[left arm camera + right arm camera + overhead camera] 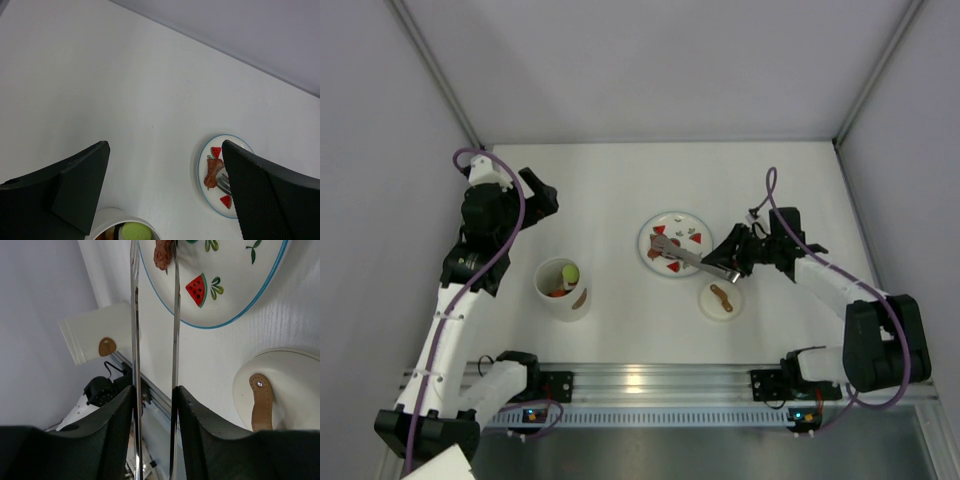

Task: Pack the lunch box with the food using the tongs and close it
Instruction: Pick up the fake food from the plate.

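The left gripper (165, 150) hangs over open tabletop (620, 180), jaws spread wide and empty, and the lunch box (560, 292) stands near it with food (567, 275) inside and room all round. Further right, the tongs (692, 258), pinched between the partly closed jaws of the right gripper (728, 263), cross the plate (682, 218) rim to a brown piece (660, 246). The lid (708, 306) lies just off the plate's near edge.

Plate (250, 295) was white with a thin blue rim, printed with red watermelon wedges and green leaves. Food piece (162, 252) was reddish-brown. Tongs (176, 315) were silvery. Lunch box (95, 337) was cream with a tan tab. My right gripper (155, 392) was black.
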Motion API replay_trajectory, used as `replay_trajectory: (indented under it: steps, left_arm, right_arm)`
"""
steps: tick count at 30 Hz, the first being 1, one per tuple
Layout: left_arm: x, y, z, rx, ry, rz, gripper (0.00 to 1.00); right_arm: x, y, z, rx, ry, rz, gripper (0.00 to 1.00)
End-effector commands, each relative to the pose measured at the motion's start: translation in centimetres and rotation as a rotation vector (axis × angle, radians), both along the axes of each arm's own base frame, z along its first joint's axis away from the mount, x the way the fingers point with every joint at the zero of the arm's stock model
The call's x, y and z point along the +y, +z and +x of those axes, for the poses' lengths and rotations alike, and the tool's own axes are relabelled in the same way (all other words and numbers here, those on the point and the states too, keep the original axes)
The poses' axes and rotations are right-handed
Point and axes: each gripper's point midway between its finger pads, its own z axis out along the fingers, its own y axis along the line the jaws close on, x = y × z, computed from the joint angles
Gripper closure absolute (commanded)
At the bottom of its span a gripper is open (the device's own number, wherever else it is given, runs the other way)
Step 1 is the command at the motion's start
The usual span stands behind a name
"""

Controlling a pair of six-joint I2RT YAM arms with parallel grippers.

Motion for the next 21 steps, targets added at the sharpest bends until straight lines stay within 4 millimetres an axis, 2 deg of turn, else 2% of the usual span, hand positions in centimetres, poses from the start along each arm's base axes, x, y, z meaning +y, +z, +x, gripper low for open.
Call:
replay_trajectory:
  steps: [1,21]
  left_arm:
    - [0.2,0.3,0.3,-0.019,0.008,0.0,0.01]
    - [0.2,0.2,0.3,-0.017,0.008,-0.001,0.01]
  right_arm:
    - [0.1,1.0,1.4,-0.066,-0.013,0.047,0.61]
    - [0.8,0.6,2.6,-0.053,-0.019,0.108,0.62]
